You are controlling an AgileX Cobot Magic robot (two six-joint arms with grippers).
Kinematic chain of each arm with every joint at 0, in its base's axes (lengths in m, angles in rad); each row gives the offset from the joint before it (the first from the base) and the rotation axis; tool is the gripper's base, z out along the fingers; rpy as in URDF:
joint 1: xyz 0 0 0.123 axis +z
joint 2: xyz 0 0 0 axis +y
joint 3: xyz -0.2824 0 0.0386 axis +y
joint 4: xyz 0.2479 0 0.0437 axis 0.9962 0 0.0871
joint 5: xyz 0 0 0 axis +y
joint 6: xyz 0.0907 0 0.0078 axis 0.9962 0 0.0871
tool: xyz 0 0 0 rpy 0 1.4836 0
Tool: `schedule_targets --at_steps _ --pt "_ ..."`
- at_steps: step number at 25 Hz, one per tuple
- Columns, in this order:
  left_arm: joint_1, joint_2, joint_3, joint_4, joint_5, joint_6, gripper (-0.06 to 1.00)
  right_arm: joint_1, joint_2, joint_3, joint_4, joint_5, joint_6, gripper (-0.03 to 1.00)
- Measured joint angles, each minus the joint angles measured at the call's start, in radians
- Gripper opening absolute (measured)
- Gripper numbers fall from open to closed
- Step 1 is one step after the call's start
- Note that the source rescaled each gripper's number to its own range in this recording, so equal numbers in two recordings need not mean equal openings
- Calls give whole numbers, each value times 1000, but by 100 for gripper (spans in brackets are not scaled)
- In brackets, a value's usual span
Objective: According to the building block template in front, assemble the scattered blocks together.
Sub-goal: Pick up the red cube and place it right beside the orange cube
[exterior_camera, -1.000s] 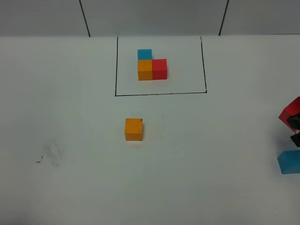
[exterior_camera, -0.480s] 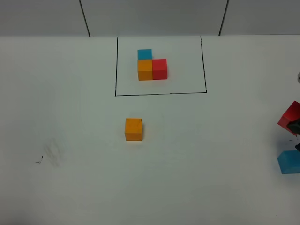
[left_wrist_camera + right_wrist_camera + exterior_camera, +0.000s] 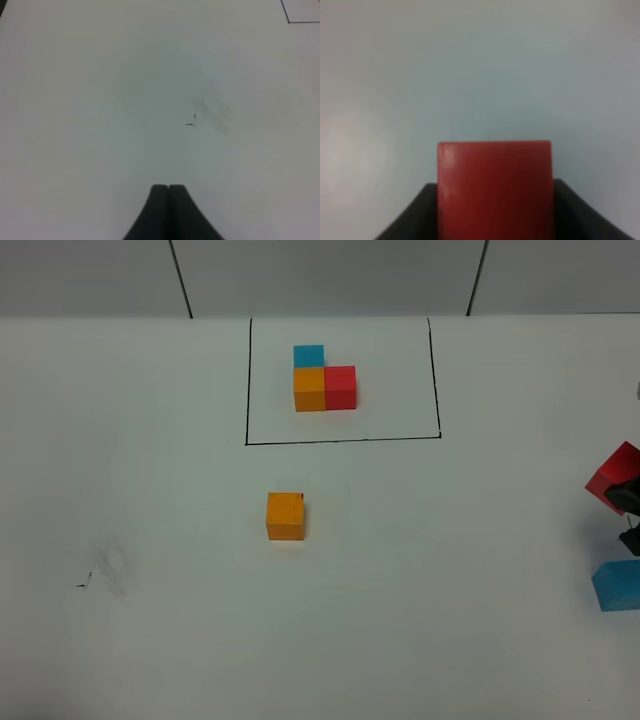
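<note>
- Left arm's fingers [image 3: 159,210]: pressed together, holding nothing; hung above bare white worktop [image 3: 150,490] near a faint grey smudge [image 3: 110,570], well apart from every cube.
- Loose orange cube [image 3: 285,516]: sat flat on the worktop, alone, in front of the frame.
- Building block template [image 3: 324,380]: lay inside a black drawn frame [image 3: 340,440]. Its orange and red cubes touched side by side, red on the right, with sky-blue behind the orange.
- Red cube [image 3: 494,190]: clamped between the right arm's fingers [image 3: 410,222], lifted and tilted at the right edge of the high view.
- Loose sky-blue cube [image 3: 617,585]: rested on the worktop just in front of the held red one.
- Note: the orange cube lay well to the left of the held red cube. By the template, red probably belonged against the orange cube's right face, carried there by the right arm.
</note>
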Motion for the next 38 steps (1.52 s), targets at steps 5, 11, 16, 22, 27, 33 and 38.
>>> schedule_targets --at_steps 5,11,16,22,27,33,38 --pt "0 0 0 0 0 0 0 0 0 -16 1 -12 9 43" --pt "0 0 0 0 0 0 0 0 53 -140 1 80 9 43" --pt "0 0 0 0 0 0 0 60 141 -224 -5 114 9 43" --pt "0 0 0 0 0 0 0 153 251 -350 -31 109 9 43" --pt "0 0 0 0 0 0 0 223 378 -486 -56 150 6 43" --pt "0 0 0 0 0 0 0 310 497 -621 -62 174 -11 43" --pt "0 0 0 0 0 0 0 382 540 -651 -59 170 -38 43"
